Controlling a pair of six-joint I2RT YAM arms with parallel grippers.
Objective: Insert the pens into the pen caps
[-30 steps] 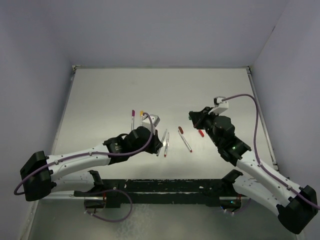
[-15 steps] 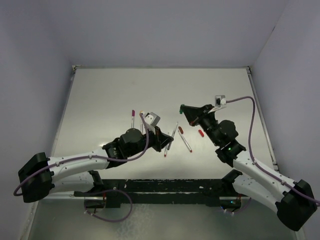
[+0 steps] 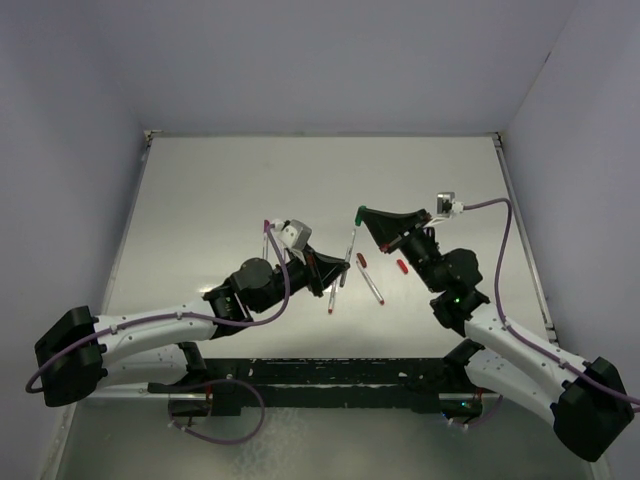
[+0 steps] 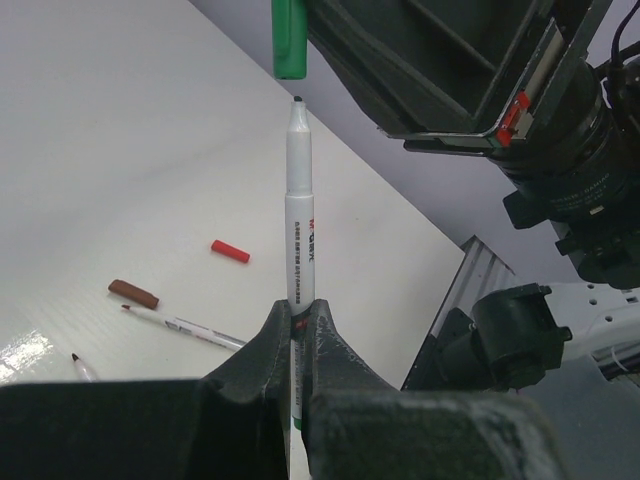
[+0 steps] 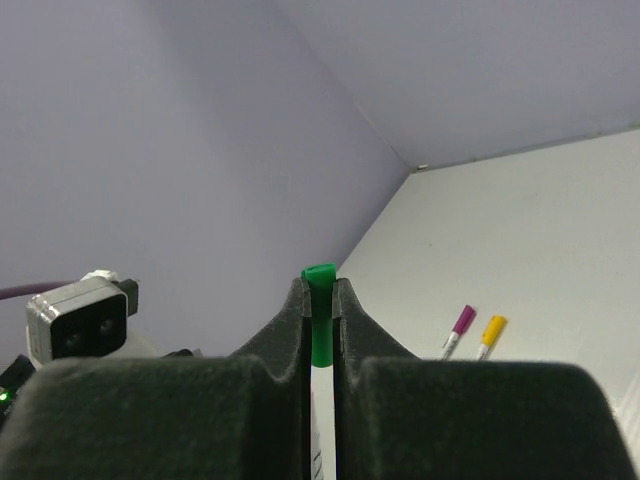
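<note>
Lifted off the table [image 4: 100, 150] and drawn together since a second ago; grips silver pen [image 4: 300, 230] upright in clenched left gripper [image 4: 300, 318], tip just below green cap [image 4: 289, 40]; pinches that cap tight in right gripper [image 5: 320, 292]; leaves red cap [image 4: 230, 251], dark red cap [image 4: 133, 293] lying on table.

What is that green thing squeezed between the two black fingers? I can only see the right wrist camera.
Observer: It is a green pen cap. The left wrist view shows it hanging just above the dark tip of a pen, not yet on it.
Operator: Who is holding that pen up?
Observer: The left gripper is shut on the pen's lower part, and the pen stands straight up out of its fingers toward the cap.
</note>
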